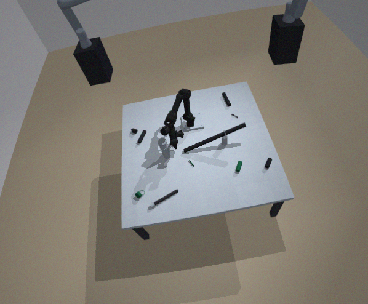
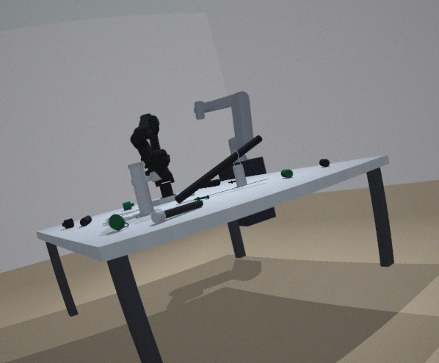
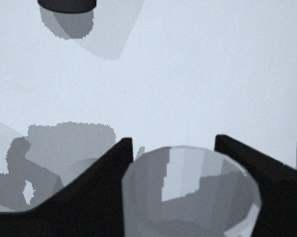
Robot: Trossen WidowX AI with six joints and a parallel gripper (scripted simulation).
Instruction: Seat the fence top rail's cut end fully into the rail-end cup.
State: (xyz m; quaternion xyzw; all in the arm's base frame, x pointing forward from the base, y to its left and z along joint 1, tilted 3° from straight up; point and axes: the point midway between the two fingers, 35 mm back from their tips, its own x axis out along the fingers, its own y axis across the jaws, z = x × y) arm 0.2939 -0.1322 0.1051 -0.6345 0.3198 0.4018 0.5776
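The black fence rail [image 1: 207, 140] [image 2: 210, 177] [image 3: 67, 5] slants through the wire loop of the loop cap on the short post [image 1: 224, 140] [image 2: 239, 175]. Its lower end is near the table, apart from the cup; its other end points up. The big grey post [image 1: 166, 152] [image 2: 143, 197] stands upright. My gripper [image 1: 175, 143] [image 3: 174, 144] is shut on the pale rail-end cup [image 2: 154, 176] [image 3: 190, 193], beside the upper part of the big post. The cup's open mouth shows between the fingers in the wrist view. The brace band is too small and shaded to make out clearly.
A green loop cap [image 1: 138, 194] [image 2: 117, 222] and a dark rod [image 1: 166, 197] [image 2: 184, 209] with a pale end lie toward the front. A green bolt [image 1: 191, 163] [image 2: 202, 198] lies near the rail's low end. A green cylinder [image 1: 239, 166] [image 2: 286, 173] lies beyond the short post.
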